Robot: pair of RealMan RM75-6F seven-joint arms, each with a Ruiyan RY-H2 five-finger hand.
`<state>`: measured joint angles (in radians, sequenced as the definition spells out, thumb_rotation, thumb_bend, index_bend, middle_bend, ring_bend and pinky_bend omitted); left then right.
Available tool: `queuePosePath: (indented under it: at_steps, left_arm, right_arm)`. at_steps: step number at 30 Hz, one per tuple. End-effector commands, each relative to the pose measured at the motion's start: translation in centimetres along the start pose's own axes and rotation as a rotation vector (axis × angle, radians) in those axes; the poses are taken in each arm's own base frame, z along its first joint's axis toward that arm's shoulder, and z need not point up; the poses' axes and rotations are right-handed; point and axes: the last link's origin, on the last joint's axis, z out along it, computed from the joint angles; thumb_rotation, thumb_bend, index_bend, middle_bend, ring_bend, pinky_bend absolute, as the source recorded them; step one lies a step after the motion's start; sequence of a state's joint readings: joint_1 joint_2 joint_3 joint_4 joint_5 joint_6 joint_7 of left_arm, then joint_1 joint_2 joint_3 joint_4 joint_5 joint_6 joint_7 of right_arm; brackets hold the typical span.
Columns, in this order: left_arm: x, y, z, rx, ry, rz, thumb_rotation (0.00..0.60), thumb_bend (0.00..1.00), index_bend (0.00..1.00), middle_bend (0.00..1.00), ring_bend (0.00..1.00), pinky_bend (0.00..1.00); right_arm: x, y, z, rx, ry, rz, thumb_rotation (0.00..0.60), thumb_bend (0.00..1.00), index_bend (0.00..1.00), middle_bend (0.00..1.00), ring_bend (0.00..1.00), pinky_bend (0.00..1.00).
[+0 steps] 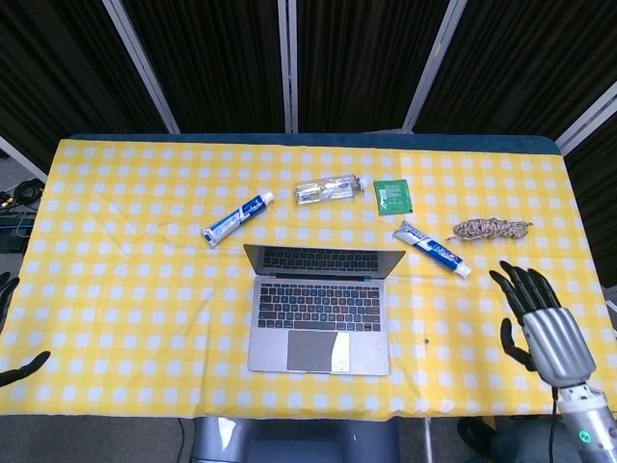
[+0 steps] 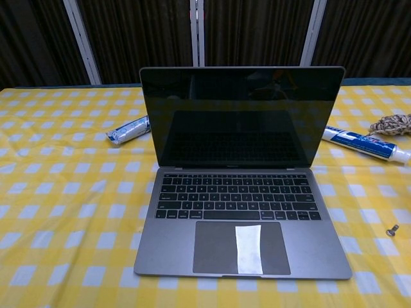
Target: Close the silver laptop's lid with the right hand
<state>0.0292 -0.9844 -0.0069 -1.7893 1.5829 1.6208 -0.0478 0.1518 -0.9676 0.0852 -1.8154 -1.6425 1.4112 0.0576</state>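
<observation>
The silver laptop [image 1: 321, 309] [image 2: 241, 192] stands open near the table's front edge, its dark screen upright and a white reflection on the trackpad. My right hand [image 1: 540, 323] hovers over the table's right side, well to the right of the laptop, fingers spread and holding nothing. Only the dark fingertips [image 1: 19, 371] of my left hand show at the left edge of the head view, spread apart and holding nothing. Neither hand appears in the chest view.
A yellow checked cloth [image 1: 125, 289] covers the table. Behind the laptop lie a toothpaste tube [image 1: 236, 219], a clear bottle [image 1: 331, 188] and a green packet [image 1: 392, 196]. Another toothpaste tube [image 1: 432, 249] and a coiled rope [image 1: 492, 229] lie to the right; a small screw [image 2: 392, 228] rests nearby.
</observation>
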Motion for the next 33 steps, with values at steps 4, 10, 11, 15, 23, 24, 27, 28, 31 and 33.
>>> queuePosePath:
  at_steps: [4, 10, 11, 15, 23, 24, 27, 28, 31, 33]
  left_arm:
    - [-0.5, -0.2, 0.8, 0.019, -0.015, 0.009, 0.6, 0.0, 0.0, 0.0, 0.0, 0.0]
    - [-1.2, -0.4, 1.4, 0.027, -0.043, 0.02, 0.6, 0.0, 0.0, 0.0, 0.0, 0.0]
    - [-1.3, -0.4, 1.5, 0.028, -0.046, 0.021, 0.6, 0.0, 0.0, 0.0, 0.0, 0.0]
    - [-1.5, -0.6, 1.9, 0.042, -0.049, 0.021, 0.6, 0.0, 0.0, 0.0, 0.0, 0.0]
    - [-1.6, -1.0, 2.3, 0.06, -0.055, 0.021, 0.6, 0.0, 0.0, 0.0, 0.0, 0.0]
    - [-1.7, -1.1, 2.4, 0.062, -0.056, 0.022, 0.6, 0.0, 0.0, 0.0, 0.0, 0.0]
    - [-1.7, -1.1, 2.5, 0.065, -0.059, 0.022, 0.6, 0.0, 0.0, 0.0, 0.0, 0.0]
    - [-1.7, -1.2, 2.5, 0.065, -0.06, 0.022, 0.6, 0.0, 0.0, 0.0, 0.0, 0.0]
    - [-1.8, -1.2, 2.6, 0.067, -0.063, 0.021, 0.6, 0.0, 0.0, 0.0, 0.0, 0.0]
    - [-1.8, -1.2, 2.6, 0.066, -0.063, 0.021, 0.6, 0.0, 0.0, 0.0, 0.0, 0.0]
  right_arm:
    - [2.8, -2.8, 7.9, 0.138, 0.004, 0.157, 0.6, 1.0, 0.05, 0.02, 0.0, 0.0]
    - [2.9, -6.3, 12.0, 0.213, -0.149, 0.26, 0.6, 1.0, 0.07, 0.05, 0.0, 0.0]
    - [2.7, -6.9, 12.6, 0.219, -0.185, 0.266, 0.6, 1.0, 0.07, 0.06, 0.0, 0.0]
    - [1.5, -9.3, 15.1, 0.235, -0.317, 0.265, 0.6, 1.0, 0.07, 0.07, 0.0, 0.01]
    - [-0.2, -11.7, 17.7, 0.231, -0.383, 0.244, 0.6, 1.0, 0.1, 0.14, 0.06, 0.14]
    - [-0.3, -11.9, 17.8, 0.229, -0.388, 0.244, 0.6, 1.0, 0.1, 0.15, 0.07, 0.14]
    - [-0.7, -12.3, 18.3, 0.215, -0.403, 0.25, 0.6, 1.0, 0.12, 0.19, 0.12, 0.19]
    - [-0.8, -12.4, 18.4, 0.211, -0.407, 0.25, 0.6, 1.0, 0.12, 0.2, 0.12, 0.19]
    - [-1.4, -12.5, 18.6, 0.191, -0.435, 0.249, 0.6, 1.0, 0.13, 0.22, 0.15, 0.21]
    - [-2.0, -12.5, 18.6, 0.175, -0.471, 0.256, 0.6, 1.0, 0.14, 0.23, 0.17, 0.24]
